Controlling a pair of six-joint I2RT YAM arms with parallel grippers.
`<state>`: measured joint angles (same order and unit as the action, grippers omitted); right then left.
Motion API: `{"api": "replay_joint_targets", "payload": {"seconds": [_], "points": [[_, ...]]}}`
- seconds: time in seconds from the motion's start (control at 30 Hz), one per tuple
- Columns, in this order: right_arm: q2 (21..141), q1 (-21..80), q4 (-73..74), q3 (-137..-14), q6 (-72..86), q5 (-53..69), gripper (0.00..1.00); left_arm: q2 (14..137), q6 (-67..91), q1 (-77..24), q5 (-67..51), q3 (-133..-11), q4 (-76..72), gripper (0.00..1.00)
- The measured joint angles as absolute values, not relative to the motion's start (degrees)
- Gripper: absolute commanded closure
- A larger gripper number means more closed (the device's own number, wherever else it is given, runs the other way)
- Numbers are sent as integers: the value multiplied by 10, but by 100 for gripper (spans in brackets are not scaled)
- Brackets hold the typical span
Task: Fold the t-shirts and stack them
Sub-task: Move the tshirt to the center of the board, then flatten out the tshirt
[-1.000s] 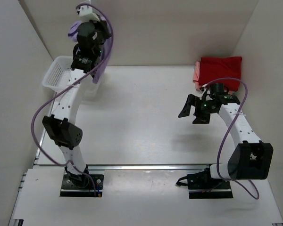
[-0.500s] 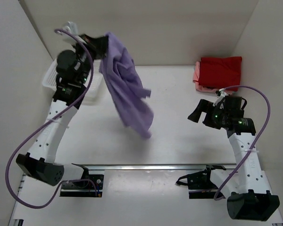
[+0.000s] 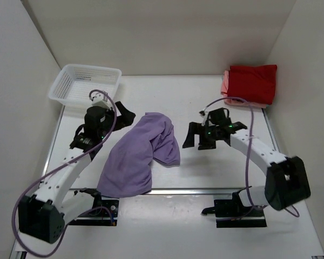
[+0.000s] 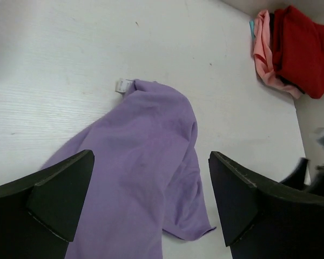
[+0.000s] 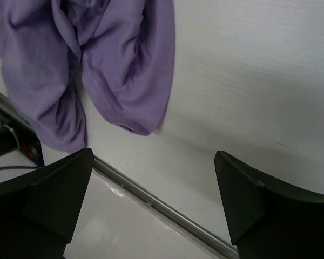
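A lavender t-shirt [image 3: 136,156] lies crumpled on the table, left of centre, reaching the front edge. It also fills the lower part of the left wrist view [image 4: 140,178] and the upper left of the right wrist view [image 5: 113,59]. My left gripper [image 3: 122,115] [image 4: 151,162] hovers open high above the table, by the shirt's upper left end, with nothing between its fingers. To the right of the shirt, my right gripper [image 3: 196,139] [image 5: 154,156] is open and empty. A folded red t-shirt [image 3: 252,82] [image 4: 302,48] rests on a salmon pink t-shirt [image 3: 225,86] [image 4: 265,51] in the far right corner.
A white lattice basket [image 3: 92,67] stands in the far left corner. A metal rail [image 3: 178,190] [image 5: 151,202] runs along the table's front edge. White walls close in the left, back and right sides.
The left arm swung the lavender shirt down from the air over the basket, opened and let it go onto the table. The right arm moved left toward the shirt.
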<state>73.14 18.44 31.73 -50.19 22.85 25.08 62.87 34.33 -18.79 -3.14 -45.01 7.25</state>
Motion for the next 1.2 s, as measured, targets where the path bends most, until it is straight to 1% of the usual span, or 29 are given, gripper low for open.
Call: {"api": "replay_joint_targets", "payload": {"seconds": [0.13, 0.17, 0.27, 0.3, 0.33, 0.37, 0.4, 0.43, 0.47, 0.5, 0.63, 0.77, 0.9, 1.0, 1.07, 1.13, 1.2], "points": [[841, 263, 277, -506, 235, 260, 7, 546, 317, -178, -14, -441, 135, 1], [876, 284, 271, -509, 237, 260, 8, 536, 312, -181, -14, -434, 152, 1], [925, 313, 261, -511, 246, 264, 8, 541, 307, -202, -14, -411, 207, 2], [933, 317, 260, -516, 252, 271, 14, 553, 308, -216, -18, -401, 229, 2], [935, 319, 253, -518, 254, 274, 17, 563, 309, -223, -22, -391, 239, 1], [938, 321, 246, -518, 258, 276, 24, 576, 314, -232, -26, -380, 249, 2], [944, 322, 239, -519, 261, 282, 35, 588, 317, -239, -29, -370, 255, 2], [950, 322, 234, -520, 263, 289, 76, 607, 323, -248, -29, -357, 260, 1], [959, 322, 229, -523, 262, 293, 91, 623, 329, -255, -28, -349, 264, 1], [968, 322, 227, -526, 264, 296, 100, 642, 336, -261, -27, -345, 268, 1], [1003, 311, 236, -544, 256, 310, 100, 739, 349, -266, -23, -361, 268, 2], [984, 259, 261, -549, 244, 309, 100, 857, 332, -267, 3, -469, 289, 2], [907, 178, 296, -540, 238, 270, 100, 1003, 292, -266, 32, -654, 311, 1], [826, 107, 335, -533, 232, 208, 100, 1123, 260, -263, 53, -828, 336, 1], [796, 79, 354, -528, 228, 175, 100, 1190, 243, -259, 55, -934, 342, 2], [777, 55, 374, -518, 224, 143, 100, 1231, 229, -255, 52, -993, 327, 1], [775, 38, 385, -505, 221, 125, 100, 1240, 216, -255, 58, -993, 299, 1]]}}
